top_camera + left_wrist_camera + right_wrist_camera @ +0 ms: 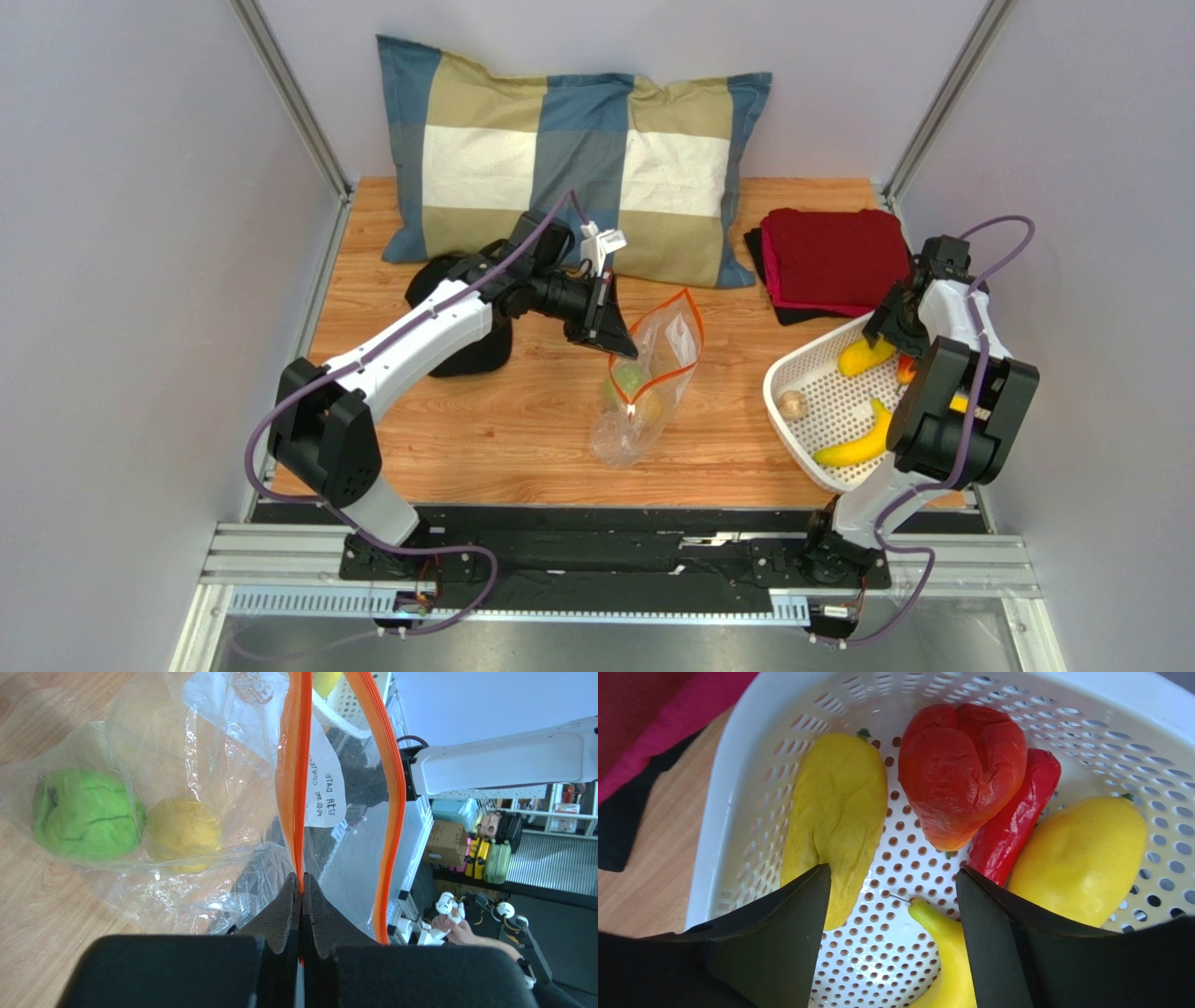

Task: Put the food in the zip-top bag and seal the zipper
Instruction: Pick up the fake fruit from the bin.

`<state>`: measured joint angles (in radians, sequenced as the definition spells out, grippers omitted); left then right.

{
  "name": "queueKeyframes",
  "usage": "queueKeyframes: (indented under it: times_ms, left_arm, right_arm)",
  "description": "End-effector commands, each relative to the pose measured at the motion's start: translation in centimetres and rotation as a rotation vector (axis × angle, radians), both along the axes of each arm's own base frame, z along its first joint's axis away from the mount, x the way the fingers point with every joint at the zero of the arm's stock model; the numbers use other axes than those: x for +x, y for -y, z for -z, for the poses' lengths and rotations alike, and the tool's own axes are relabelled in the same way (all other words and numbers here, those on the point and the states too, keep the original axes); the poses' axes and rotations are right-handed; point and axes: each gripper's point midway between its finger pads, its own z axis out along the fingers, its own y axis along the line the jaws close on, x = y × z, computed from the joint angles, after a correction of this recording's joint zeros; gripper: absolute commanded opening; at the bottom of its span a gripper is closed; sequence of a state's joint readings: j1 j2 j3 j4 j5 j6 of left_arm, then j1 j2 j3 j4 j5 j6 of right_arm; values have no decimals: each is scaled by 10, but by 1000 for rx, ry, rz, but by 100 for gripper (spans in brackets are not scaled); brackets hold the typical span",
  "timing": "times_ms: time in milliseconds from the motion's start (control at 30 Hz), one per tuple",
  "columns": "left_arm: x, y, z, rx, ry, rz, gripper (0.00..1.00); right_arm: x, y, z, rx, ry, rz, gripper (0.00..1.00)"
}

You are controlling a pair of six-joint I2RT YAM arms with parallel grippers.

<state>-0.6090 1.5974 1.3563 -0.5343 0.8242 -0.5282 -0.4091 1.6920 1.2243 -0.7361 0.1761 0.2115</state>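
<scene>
1. Left wrist view: the left pincer [302,885] is pressed together on the zipper [300,777], with one orange-red strip between its pads. The other strip bows away to the right, leaving the mouth agape.
2. The zip-top bag [648,399] lies mid-frame in the top view. Crinkled plastic blurs a green ball-like piece [84,812] and a yellow lemon-like piece [184,831] inside. I can't make out the slider tab.
3. The right pincer [892,896] hangs with fingers apart over the white basket [738,777], gripping nothing. In the top view it shows at the basket's upper edge.
4. Beneath it the banana [945,959] is cut off at the lower edge. A red piece [962,770] and a lemon [1081,857] lie beyond.
5. A beige round piece [794,405] sits at the basket's left. A pillow [575,154] and red cloth [835,259] line the worktop's [491,420] upper edge.
</scene>
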Motion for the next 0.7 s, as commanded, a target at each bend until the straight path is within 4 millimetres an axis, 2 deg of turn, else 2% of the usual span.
queueKeyframes:
  times_ms: [0, 367, 667]
  left_arm:
    - [5, 5, -13, -28, 53, 14, 0]
    - [6, 6, -10, -23, 45, 16, 0]
    - [7, 8, -9, -24, 39, 19, 0]
  right_arm:
    - [24, -3, -8, 34, 108, 22, 73]
    - [31, -15, -10, 84, 151, 17, 76]
    - [29, -21, 33, 139, 85, 10, 80]
